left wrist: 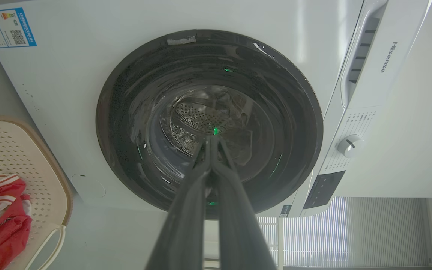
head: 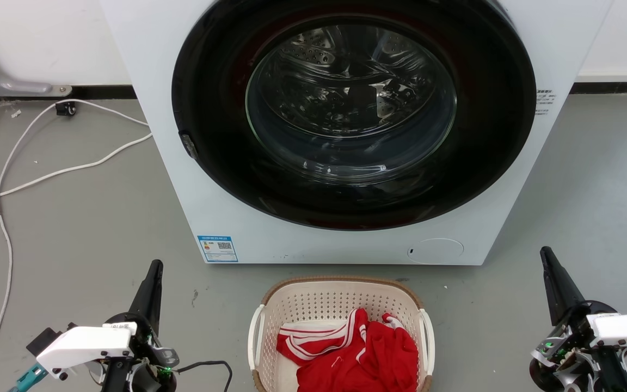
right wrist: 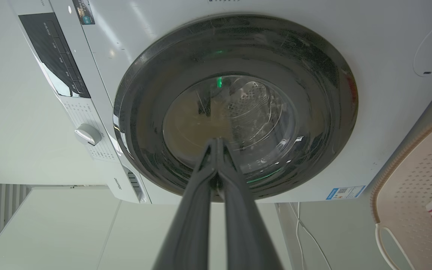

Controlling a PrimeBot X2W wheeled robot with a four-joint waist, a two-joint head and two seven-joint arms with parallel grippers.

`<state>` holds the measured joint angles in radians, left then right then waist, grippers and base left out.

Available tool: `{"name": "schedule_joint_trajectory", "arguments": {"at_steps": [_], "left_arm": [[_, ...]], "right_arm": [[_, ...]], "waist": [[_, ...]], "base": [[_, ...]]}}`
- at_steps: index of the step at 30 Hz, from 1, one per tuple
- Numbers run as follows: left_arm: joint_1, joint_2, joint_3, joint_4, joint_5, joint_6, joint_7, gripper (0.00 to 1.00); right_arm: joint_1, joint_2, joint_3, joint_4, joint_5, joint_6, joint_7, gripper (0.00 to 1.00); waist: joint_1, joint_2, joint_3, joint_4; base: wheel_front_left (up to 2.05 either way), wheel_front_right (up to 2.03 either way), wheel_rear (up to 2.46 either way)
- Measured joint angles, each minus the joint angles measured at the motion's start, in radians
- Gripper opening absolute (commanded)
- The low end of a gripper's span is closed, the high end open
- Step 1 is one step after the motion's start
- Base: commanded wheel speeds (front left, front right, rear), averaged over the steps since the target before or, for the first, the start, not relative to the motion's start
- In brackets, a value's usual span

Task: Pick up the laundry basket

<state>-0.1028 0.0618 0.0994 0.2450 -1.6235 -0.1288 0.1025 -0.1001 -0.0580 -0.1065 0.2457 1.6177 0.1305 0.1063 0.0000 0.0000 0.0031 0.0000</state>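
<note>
The laundry basket [head: 313,302] is cream-white with a brown rim and white side handles. It sits on the grey floor at the bottom centre of the head view, just before the washing machine, with a red and white garment [head: 365,351] inside. Its edge also appears in the left wrist view [left wrist: 24,161] and the right wrist view [right wrist: 414,176]. My left gripper [head: 155,267] stands shut to the basket's left, well apart from it. My right gripper [head: 545,253] stands shut to the basket's right, also apart. Both hold nothing; fingertips meet in each wrist view [left wrist: 212,138] [right wrist: 218,140].
A white front-loading washing machine [head: 237,218] with a closed dark round door [head: 349,109] stands right behind the basket. White cables [head: 47,174] trail over the floor at the left. Open grey floor lies on both sides of the basket.
</note>
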Motion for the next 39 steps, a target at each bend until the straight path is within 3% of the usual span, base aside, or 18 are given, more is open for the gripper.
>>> {"name": "schedule_joint_trajectory", "arguments": {"at_steps": [29, 30, 39], "left_arm": [[0.000, -0.004, 0.005, 0.000, 0.003, 0.000, 0.002, 0.00], [0.002, -0.005, 0.004, 0.006, 0.002, 0.001, 0.001, 1.00], [0.037, -0.013, -0.033, 0.031, 0.005, 0.001, -0.028, 1.00]], "right_arm": [[-0.002, 0.002, -0.003, 0.000, -0.003, 0.000, 0.002, 0.00], [0.002, 0.002, -0.002, 0.005, -0.003, 0.000, 0.001, 1.00], [0.040, 0.006, 0.013, 0.024, -0.009, 0.000, -0.025, 1.00]], "waist": [[0.0000, 0.0000, 0.000, 0.000], [0.0000, 0.0000, 0.000, 0.000], [0.0000, 0.0000, 0.000, 0.000]], "base": [[0.00, 0.00, 0.00], [0.00, 0.00, 0.00], [0.00, 0.00, 0.00]]}}
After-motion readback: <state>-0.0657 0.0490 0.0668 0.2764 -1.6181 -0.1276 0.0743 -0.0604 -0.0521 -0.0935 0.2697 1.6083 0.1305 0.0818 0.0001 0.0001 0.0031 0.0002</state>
